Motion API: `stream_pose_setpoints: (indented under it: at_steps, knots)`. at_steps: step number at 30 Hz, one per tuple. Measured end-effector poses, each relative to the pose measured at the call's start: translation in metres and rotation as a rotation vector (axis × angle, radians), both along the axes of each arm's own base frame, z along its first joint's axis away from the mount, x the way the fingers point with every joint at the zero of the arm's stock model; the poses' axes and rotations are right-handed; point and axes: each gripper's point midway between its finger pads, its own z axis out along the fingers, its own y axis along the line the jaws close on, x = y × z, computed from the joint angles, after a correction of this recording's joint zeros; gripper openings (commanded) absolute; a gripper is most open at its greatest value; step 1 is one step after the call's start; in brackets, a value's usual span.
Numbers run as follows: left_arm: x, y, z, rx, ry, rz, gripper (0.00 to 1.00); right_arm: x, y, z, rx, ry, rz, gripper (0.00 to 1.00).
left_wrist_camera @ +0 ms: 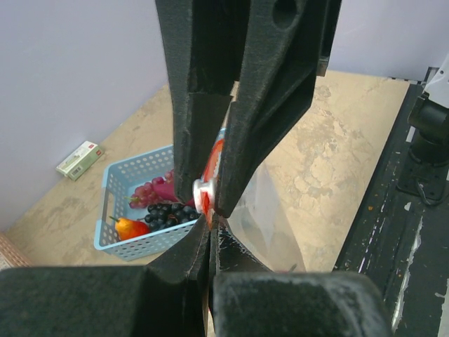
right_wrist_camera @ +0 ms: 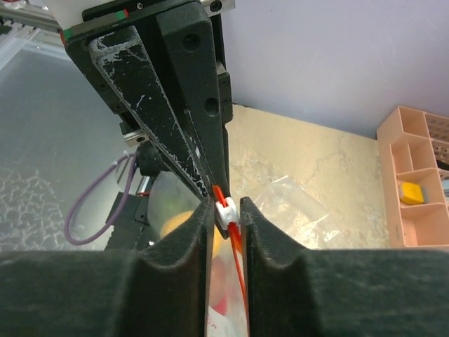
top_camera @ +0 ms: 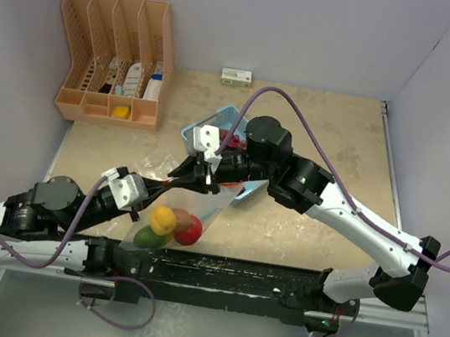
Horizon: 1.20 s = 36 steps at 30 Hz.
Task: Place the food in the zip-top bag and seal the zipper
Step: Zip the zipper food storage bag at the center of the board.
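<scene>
The clear zip-top bag hangs between my two grippers, with a yellow-orange fruit, a red one and a green one inside. My left gripper is shut on the bag's red zipper edge. My right gripper is closing on the white zipper slider, right against the left fingers. More food lies in the blue basket: dark grapes, red grapes and an orange-red fruit.
The orange rack with white bottles stands at the back left. A small green-white box lies by the back wall. Crumpled clear plastic lies on the table beside the bag. The black rail runs along the near edge.
</scene>
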Motion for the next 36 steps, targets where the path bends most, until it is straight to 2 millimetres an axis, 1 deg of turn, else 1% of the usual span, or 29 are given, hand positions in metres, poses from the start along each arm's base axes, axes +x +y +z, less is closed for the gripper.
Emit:
stream_pose_setpoints:
  at_steps: [2,3,10,16,24,28,31,36]
  knots:
    - [0.0,0.0,0.0,0.0,0.0,0.0,0.0,0.0,0.0,0.0,0.0,-0.004,0.001,0.03]
    - [0.0,0.0,0.0,0.0,0.0,0.002,0.0,0.0,0.0,0.0,0.0,-0.006,0.001,0.0]
    - [0.0,0.002,0.001,-0.005,-0.001,0.005,0.0,0.003,-0.002,0.0,-0.002,-0.002,-0.009,0.0]
    - [0.0,0.005,0.003,-0.017,-0.003,0.005,0.0,0.005,-0.007,-0.006,-0.002,0.001,-0.034,0.0]
    - [-0.001,0.011,0.008,-0.041,-0.008,0.01,0.0,0.027,-0.028,-0.025,-0.032,0.041,-0.116,0.0]
    - [0.0,0.017,0.012,-0.066,-0.013,0.02,0.0,0.037,-0.035,-0.03,-0.04,0.063,-0.151,0.0]
    - [0.003,0.023,0.015,-0.08,-0.015,0.048,0.0,0.041,-0.039,-0.034,-0.047,0.075,-0.173,0.0]
    - [0.013,0.034,0.016,-0.09,-0.014,0.129,0.0,0.043,-0.052,-0.047,-0.065,0.107,-0.231,0.0]
